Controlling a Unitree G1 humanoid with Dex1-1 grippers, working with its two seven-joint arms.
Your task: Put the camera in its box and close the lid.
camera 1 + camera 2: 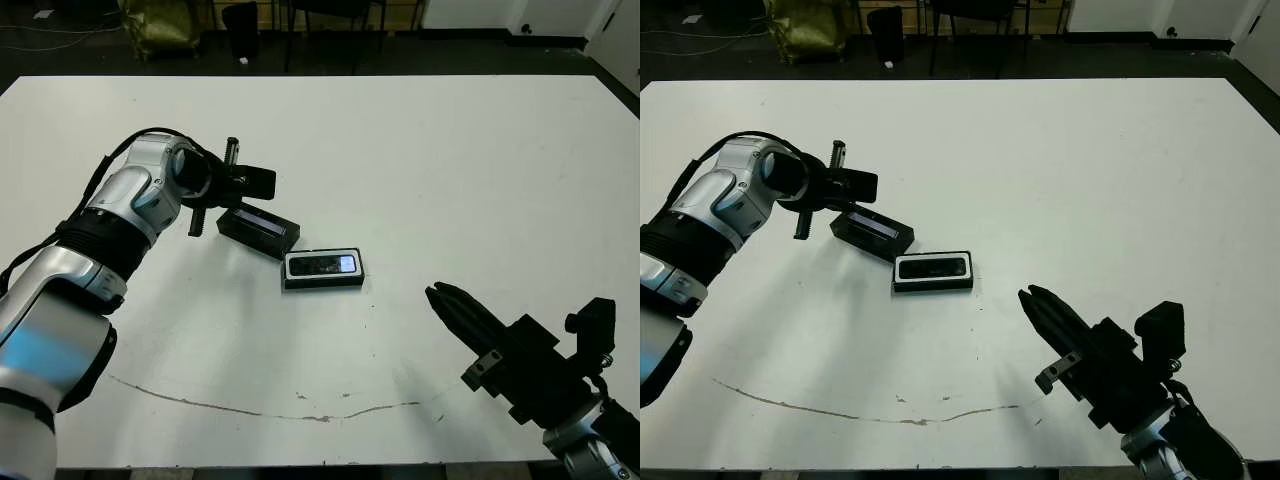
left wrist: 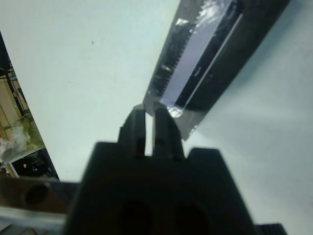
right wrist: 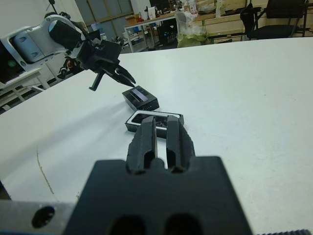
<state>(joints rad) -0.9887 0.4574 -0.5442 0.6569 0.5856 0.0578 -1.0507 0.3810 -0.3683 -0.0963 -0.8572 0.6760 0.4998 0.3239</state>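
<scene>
The box (image 1: 323, 283), a shallow black tray with a white lining, lies in the middle of the table. The camera (image 1: 320, 265) rests inside it, its pale bluish patch at the right end. Just left of the box and slightly farther back lies the lid (image 1: 258, 228), black with a pale strip (image 2: 205, 63) on top. My left gripper (image 1: 268, 183) hovers over the lid's far left end, shut and holding nothing. Near the front right of the table, my right gripper (image 1: 436, 293) is shut and empty, pointing toward the box from about a hand-length away.
A thin brown scratch (image 1: 250, 408) runs along the table near its front edge. Beyond the far edge are dark floor, chair legs and a gold bag (image 1: 160, 25). In the right wrist view, shelves and benches stand past the table.
</scene>
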